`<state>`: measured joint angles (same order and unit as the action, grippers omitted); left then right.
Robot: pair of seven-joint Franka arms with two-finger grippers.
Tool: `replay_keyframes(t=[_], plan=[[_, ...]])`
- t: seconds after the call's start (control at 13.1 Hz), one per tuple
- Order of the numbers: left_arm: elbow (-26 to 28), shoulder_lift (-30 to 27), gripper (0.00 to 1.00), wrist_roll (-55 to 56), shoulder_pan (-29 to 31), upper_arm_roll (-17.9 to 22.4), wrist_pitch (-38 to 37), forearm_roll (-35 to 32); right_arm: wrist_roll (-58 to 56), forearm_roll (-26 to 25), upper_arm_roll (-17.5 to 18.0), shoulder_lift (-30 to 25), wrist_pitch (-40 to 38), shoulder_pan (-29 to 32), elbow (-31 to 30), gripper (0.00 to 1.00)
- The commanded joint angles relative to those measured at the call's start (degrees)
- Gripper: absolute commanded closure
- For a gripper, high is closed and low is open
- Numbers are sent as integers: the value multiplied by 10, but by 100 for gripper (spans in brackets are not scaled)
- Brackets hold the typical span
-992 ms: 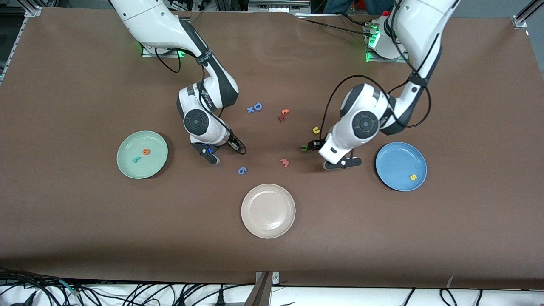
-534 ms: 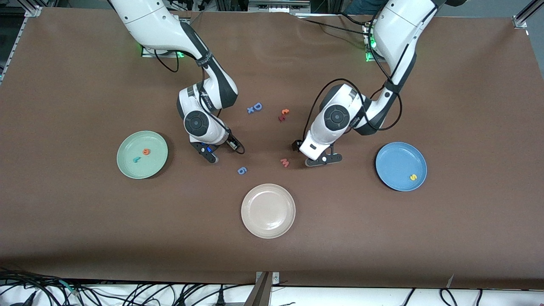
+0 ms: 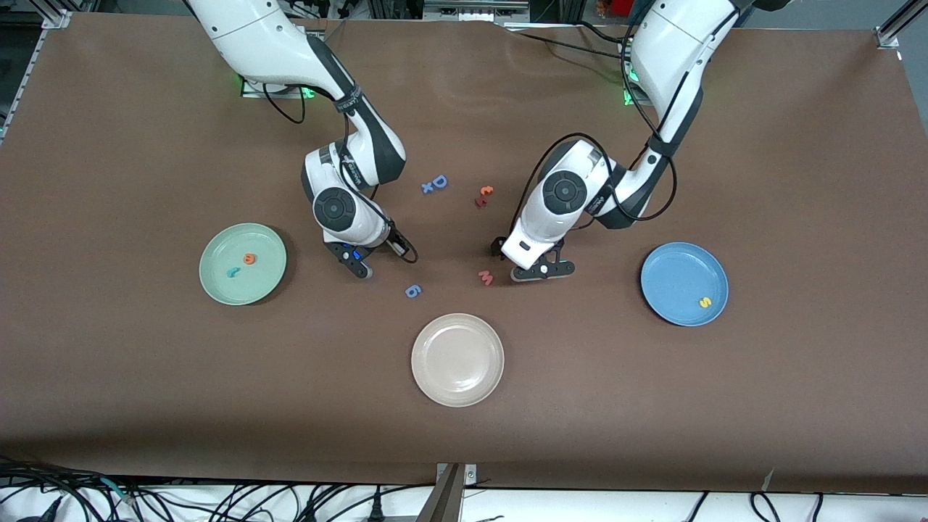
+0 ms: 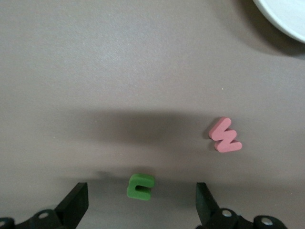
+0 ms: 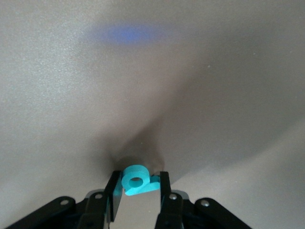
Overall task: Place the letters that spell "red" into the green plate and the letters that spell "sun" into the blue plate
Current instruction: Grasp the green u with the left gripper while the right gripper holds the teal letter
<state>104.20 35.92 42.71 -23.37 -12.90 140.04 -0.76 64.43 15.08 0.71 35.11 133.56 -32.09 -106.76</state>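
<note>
Brown tabletop (image 3: pixel 652 406) carries a mint-green round plate (image 3: pixel 217 286) holding 2 foam letters, and a blue round plate (image 3: pixel 670 272) holding a yellow foam s (image 3: pixel 703 301). Left wrist view: left gripper (image 4: pixel 142 205), fingers spread, straddles an olive-green foam n (image 4: pixel 140 186). Right wrist view: right gripper (image 5: pixel 138 190) pinches a teal foam d (image 5: pixel 138 180).

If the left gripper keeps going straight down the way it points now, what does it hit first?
Most likely the olive-green n: it lies on the brown table between the fingers of the open left gripper. The pink w lies off to one side, outside the fingers. How high the gripper is above the table is unclear.
</note>
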Motion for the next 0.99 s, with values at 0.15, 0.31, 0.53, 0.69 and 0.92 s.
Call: replay_keyframes(t=[0.15,0.31,0.53,0.69,0.92], plan=[[-6,13,1,16,-16,7,5,-20,5,2,-1,-1,6,-3,-13,83],[-6,18,1,16,-16,7,8,-38,6,2,-1,-2,5,-3,-13,83],[-6,21,1,28,-16,7,9,-55,7,2,-1,-4,1,-3,-11,83],[-6,24,1,28,-16,8,9,-55,6,1,-1,-2,4,-3,-12,83],[-6,27,1,30,-16,7,10,-74,6,1,-2,-5,0,-3,-10,85]])
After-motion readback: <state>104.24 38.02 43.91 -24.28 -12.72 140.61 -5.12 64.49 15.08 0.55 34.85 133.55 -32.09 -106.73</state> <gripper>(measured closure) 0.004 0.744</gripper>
